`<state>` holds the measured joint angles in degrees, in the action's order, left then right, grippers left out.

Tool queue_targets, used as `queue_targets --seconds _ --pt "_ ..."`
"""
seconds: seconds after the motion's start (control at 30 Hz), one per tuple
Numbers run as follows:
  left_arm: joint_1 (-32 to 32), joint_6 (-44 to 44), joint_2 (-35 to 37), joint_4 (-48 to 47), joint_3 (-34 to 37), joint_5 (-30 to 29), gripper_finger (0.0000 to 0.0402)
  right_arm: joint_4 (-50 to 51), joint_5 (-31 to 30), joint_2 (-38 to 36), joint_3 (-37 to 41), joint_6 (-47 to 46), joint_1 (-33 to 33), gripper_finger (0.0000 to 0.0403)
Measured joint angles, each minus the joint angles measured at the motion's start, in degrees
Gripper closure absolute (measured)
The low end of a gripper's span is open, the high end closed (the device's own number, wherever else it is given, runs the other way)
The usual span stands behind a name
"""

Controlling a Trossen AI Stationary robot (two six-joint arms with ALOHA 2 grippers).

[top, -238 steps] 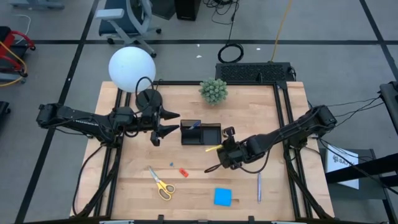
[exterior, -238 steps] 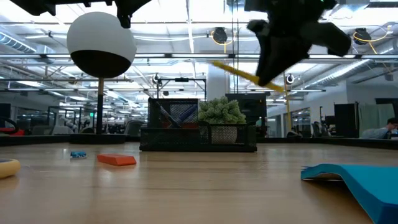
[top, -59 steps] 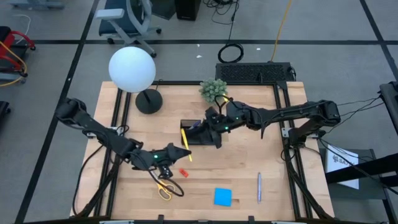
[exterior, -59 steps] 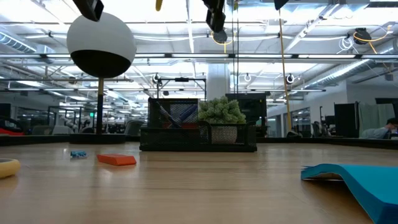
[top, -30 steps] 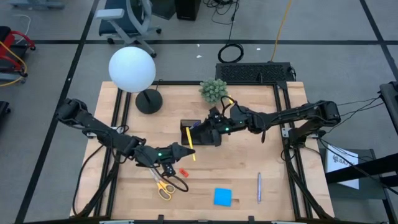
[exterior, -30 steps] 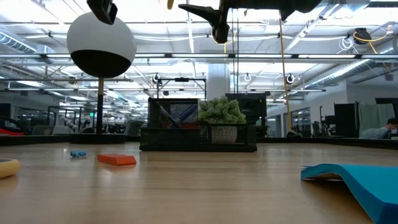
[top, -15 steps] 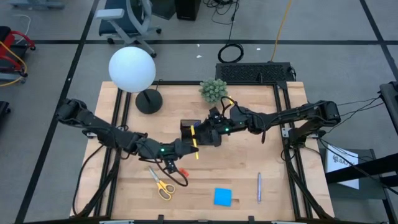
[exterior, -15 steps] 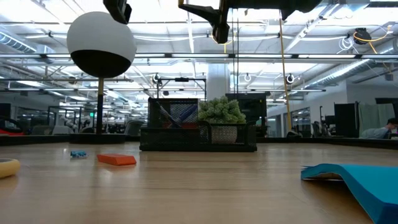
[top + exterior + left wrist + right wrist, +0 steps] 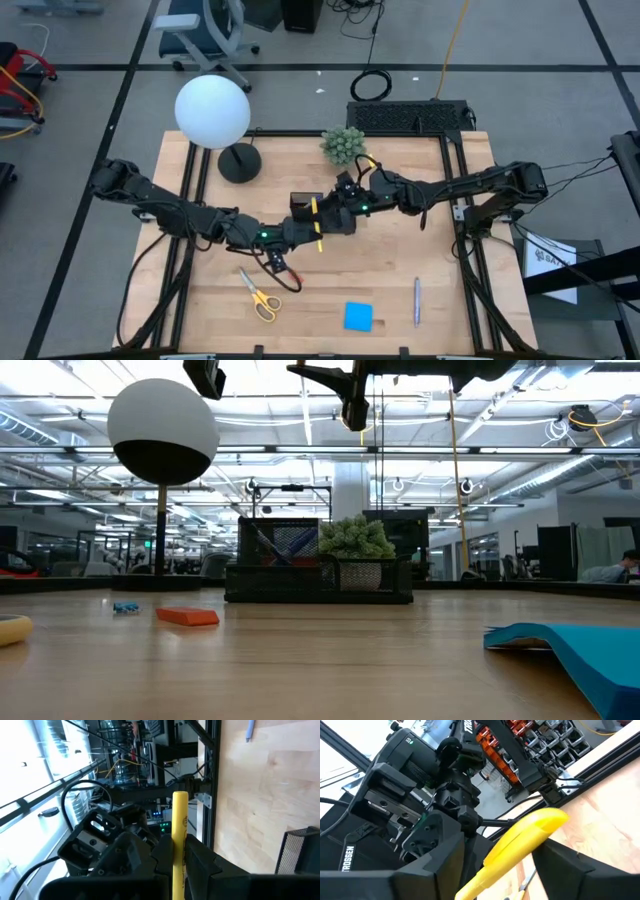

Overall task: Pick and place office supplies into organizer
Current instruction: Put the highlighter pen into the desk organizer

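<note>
My left gripper (image 9: 306, 232) reaches in from the table's left and is shut on a yellow marker (image 9: 315, 223), held in the air over the black mesh organizer (image 9: 300, 204). My right gripper (image 9: 331, 220) comes in from the right, also over the organizer, and is open. In the right wrist view its fingers (image 9: 437, 862) stand on either side of the marker (image 9: 520, 845); I cannot tell whether they touch it. The organizer (image 9: 320, 575) stands on the table in front of the plant. My left gripper pinches the yellow marker's barrel (image 9: 178, 845) between its two fingers, about halfway along it. The fingers come in level from the table's left and lie across the marker. The marker is lifted clear of the table, its free end (image 9: 180, 796) sticking out past the fingers.
Yellow-handled scissors (image 9: 260, 296), a blue note pad (image 9: 358, 316) and a slim pen (image 9: 417, 300) lie near the front edge. A red piece (image 9: 187, 617) and a tiny blue piece (image 9: 125, 607) lie on the wood. A globe lamp (image 9: 212, 110) and a green plant (image 9: 344, 146) stand at the back.
My left gripper has carried the yellow marker toward the table's right and slightly toward the far edge, up to the organizer and my right gripper. The marker has stayed clear of the table and now sits between my right gripper's open fingers.
</note>
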<state>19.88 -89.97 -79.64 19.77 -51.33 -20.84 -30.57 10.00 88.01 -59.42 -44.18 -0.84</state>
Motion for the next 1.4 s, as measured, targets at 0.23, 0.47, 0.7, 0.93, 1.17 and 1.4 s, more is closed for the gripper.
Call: queue_targets --seconds 0.23,0.47,0.7,0.93,1.17,1.4 --pt "0.0 -0.32 0.03 -0.28 0.0 -0.2 0.0374 -0.07 -2.56 0.02 0.0 1.4 -0.04 0.0284" --pt "0.07 -0.77 -0.07 -0.79 0.09 -1.21 0.0372 -0.37 -2.47 0.02 -0.09 2.22 -0.07 0.0333" --pt "0.32 5.32 -0.09 -0.73 0.11 -1.88 0.0323 -0.12 -1.0 -0.05 -0.15 5.31 -0.04 0.0342" --pt "2.7 17.01 0.09 2.48 0.02 -5.49 0.0282 1.09 -1.05 0.04 0.02 8.35 0.04 0.0371" --pt "5.82 24.54 0.09 4.65 0.02 -18.58 0.0236 1.41 -0.98 0.04 -0.03 11.82 0.02 0.0372" --pt "7.02 31.61 1.11 6.27 0.02 -25.32 0.0214 3.24 -1.04 0.02 -0.04 17.17 0.03 0.0372"
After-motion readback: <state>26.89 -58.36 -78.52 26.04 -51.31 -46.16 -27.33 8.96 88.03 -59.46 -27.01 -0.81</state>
